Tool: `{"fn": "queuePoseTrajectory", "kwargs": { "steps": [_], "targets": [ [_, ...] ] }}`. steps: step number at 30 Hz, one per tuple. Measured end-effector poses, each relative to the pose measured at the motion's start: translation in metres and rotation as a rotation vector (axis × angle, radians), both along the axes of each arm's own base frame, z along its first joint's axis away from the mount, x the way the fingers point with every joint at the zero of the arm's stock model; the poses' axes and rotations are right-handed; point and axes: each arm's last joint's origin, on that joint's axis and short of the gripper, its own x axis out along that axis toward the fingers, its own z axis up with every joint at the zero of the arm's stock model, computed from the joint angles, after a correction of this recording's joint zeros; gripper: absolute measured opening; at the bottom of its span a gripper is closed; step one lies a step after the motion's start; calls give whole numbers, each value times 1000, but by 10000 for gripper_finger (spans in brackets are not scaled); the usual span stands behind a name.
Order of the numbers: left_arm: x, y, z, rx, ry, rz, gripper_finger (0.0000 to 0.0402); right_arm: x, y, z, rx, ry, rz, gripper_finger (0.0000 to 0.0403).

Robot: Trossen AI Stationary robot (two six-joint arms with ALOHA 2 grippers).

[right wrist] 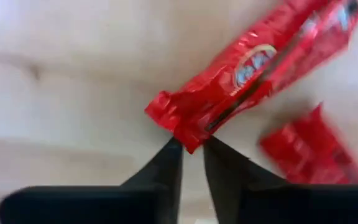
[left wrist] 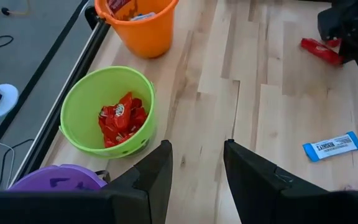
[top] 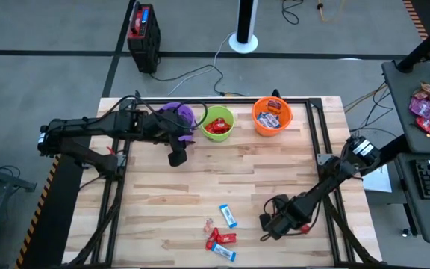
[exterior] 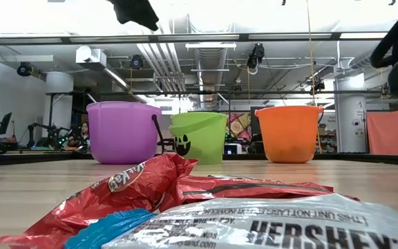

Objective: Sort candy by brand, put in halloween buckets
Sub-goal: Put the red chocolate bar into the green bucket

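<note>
From the high view, the right gripper [top: 269,223] is low over the table near its front edge. The loose candy [top: 221,235] lies just to its left: red wrappers, blue-and-white bars and one tiny clear piece. The right arm is much nearer to this candy than the left one. The left gripper [top: 178,155] hangs near the purple bucket [top: 176,112], well apart from the pile. The green bucket [top: 218,123] holds red pieces and the orange bucket [top: 272,117] holds blue-and-white bars and some red.

In the low view, a crinkled red wrapper [exterior: 126,190] and a shiny silver-blue bar [exterior: 268,225] fill the foreground, with the three smooth plastic buckets standing in a row behind.

In the left wrist view, the fingers [left wrist: 157,171] are open and hold nothing. The green bucket with red candy sits ahead of them.

In the right wrist view, the fingers [right wrist: 169,165] stand with a narrow gap, almost closed. The end of a red wrapper [right wrist: 253,71] is just at the tips, but I cannot tell if they grip it. Its long axis runs diagonally away from the jaws. I judge that the grip must take this crimped end, which is thin and slippery foil.
</note>
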Motion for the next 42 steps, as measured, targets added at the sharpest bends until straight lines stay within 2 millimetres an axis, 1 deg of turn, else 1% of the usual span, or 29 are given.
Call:
{"fn": "queuePoseTrajectory", "kwargs": {
  "steps": [2, 4, 6, 8, 10, 12, 14, 17, 21, 25, 28, 30, 32, 34, 40, 42],
  "targets": [
    [0, 0, 0, -3, -1, 3, 130, -2, -2, 4, 3, 8, 0, 39],
    [0, 0, 0, -5, -2, 4, 130, -2, -1, 14, 49, 19, -39, 18],
    [0, 0, 0, -6, -2, 4, 130, -5, -1, 25, 100, 50, -82, 16],
    [0, 0, 0, -7, -3, 3, 130, -10, -4, 33, 112, 70, -134, 27],
    [0, 0, 0, -7, -4, 3, 130, -14, -8, 41, 99, 73, -187, 48],
    [0, 0, 0, -7, -5, 2, 130, -20, -14, 48, 53, 79, -223, 77],
    [0, 0, 0, -4, -8, 0, 130, -23, -21, 50, 0, 73, -246, 109],
    [1, 0, 1, 4, -10, -8, 130, -25, -32, 45, -47, 106, -274, 157],
    [1, 0, 1, 6, -14, -10, 130, -22, -41, 27, -64, 68, -296, 207],
    [1, 0, 1, 7, -16, -10, 130, -21, -45, 10, -46, 38, -314, 235],
    [1, 0, 1, 7, -16, -10, 130, -19, -44, 1, -53, 42, -324, 240],
    [1, 0, 1, 7, -16, -10, 130, -17, -44, -2, -54, 39, -320, 232],
    [1, 0, 1, 7, -16, -10, 130, -15, -44, -3, -53, 35, -319, 212],
    [1, 0, 1, 7, -17, -9, 130, -14, -44, -3, -59, 21, -316, 182],
    [1, 0, 2, 17, -18, -1, 130, -13, -44, -3, -62, 0, -290, 75],
    [1, 0, 1, 18, -17, -3, 130, -12, -44, -1, -59, -20, -281, 52]
  ]
}}
